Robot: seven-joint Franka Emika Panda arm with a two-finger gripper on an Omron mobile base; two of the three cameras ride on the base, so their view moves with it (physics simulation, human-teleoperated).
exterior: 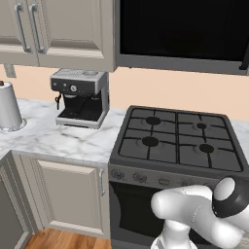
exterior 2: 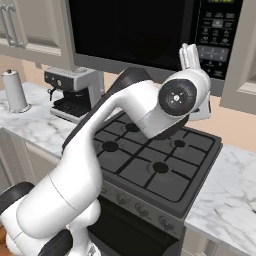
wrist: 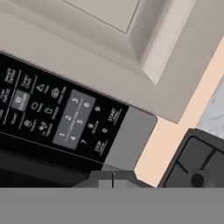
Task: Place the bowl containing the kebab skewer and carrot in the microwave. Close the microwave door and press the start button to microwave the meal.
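The claw [exterior 2: 189, 54] is pinched together, up at the microwave [exterior 2: 150, 35]'s keypad [exterior 2: 216, 35] in the right base view's upper right. The microwave door [exterior 2: 125, 30] is shut, black. Below: the gas stove [exterior: 180, 141]. Coffee machine [exterior: 80, 97] and paper towel roll [exterior: 8, 106] stand left.
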